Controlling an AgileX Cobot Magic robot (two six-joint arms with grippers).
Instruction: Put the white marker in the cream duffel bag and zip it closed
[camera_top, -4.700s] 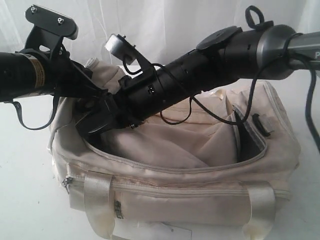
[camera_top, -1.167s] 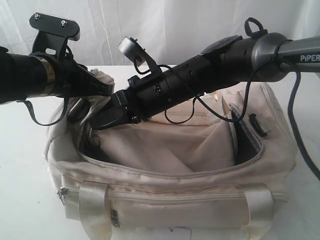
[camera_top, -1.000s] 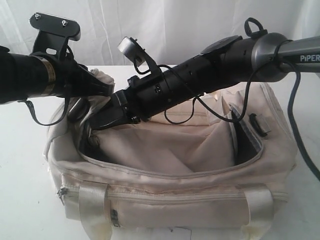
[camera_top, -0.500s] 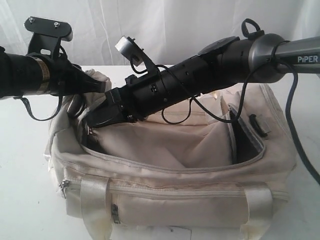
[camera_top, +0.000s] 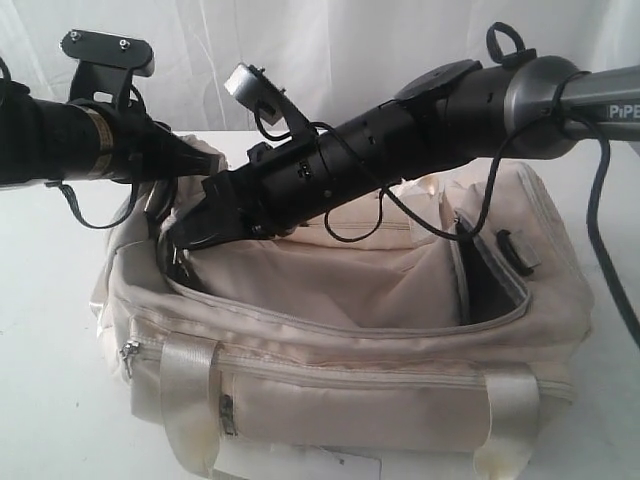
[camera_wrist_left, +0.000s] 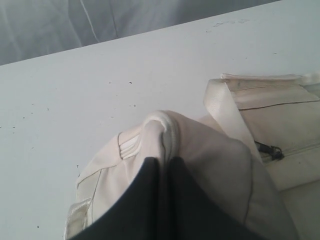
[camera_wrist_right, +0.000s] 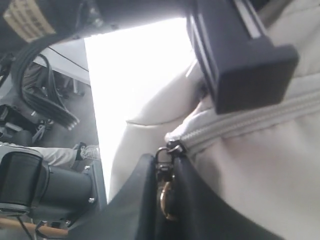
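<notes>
Two grippers clamping: left gripper (camera_wrist_left: 164, 161) is pinching shut on a fold of fabric at the cream duffel bag's (camera_top: 380, 400) left end, and right gripper (camera_wrist_right: 165, 167) is squeezing the zipper pull (camera_wrist_right: 166, 200) at that same end. The top zipper (camera_top: 330, 328) is gaping open. Bag is sitting on the white table (camera_wrist_left: 75, 75). Not seeing the white marker in any view.

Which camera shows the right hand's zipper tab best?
Right wrist view: the brassy metal zipper tab sits clearly in the right hand. The exterior view mostly hides it; the left wrist view misses it.
</notes>
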